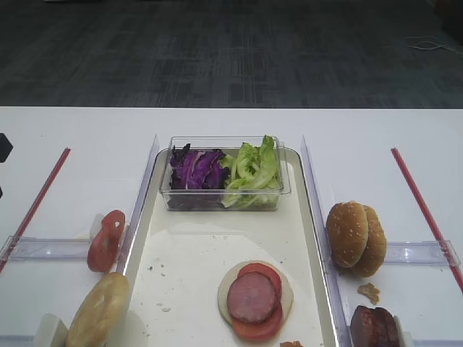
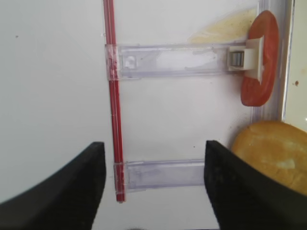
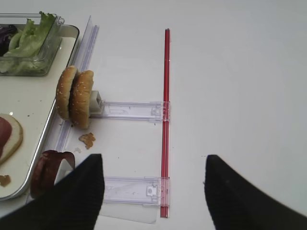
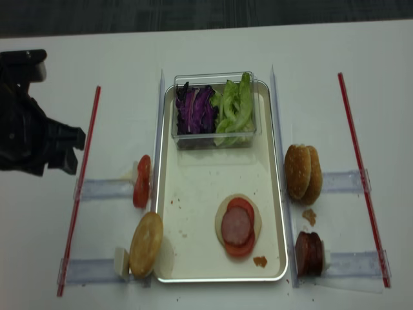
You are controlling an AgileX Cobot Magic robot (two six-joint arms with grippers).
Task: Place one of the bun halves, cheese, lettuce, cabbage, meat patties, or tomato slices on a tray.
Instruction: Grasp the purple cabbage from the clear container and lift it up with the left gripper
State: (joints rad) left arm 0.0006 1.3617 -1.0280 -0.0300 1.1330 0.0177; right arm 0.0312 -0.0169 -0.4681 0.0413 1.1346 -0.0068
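Observation:
The cream tray (image 1: 188, 253) carries a pale round base topped with tomato slices (image 1: 262, 273) and a meat patty (image 1: 252, 296). At its back, a clear tub holds purple cabbage (image 1: 195, 170) and lettuce (image 1: 253, 170). Left of the tray, more tomato slices (image 2: 261, 62) and a plain bun half (image 2: 273, 153) stand on edge. To its right stand two sesame bun halves (image 3: 74, 96) and dark patties (image 3: 45, 172). Cheese is out of view. My left gripper (image 2: 151, 187) hovers open near a clear rail, left of the plain bun. My right gripper (image 3: 152, 191) hangs open and empty off to the right.
Red strips (image 1: 36, 199) (image 1: 423, 206) run along both outer sides of the white table, joined to clear plastic rails (image 3: 129, 110). A crumb (image 3: 87, 140) lies near the sesame buns. The black left arm (image 4: 32, 129) hangs over the table's far left.

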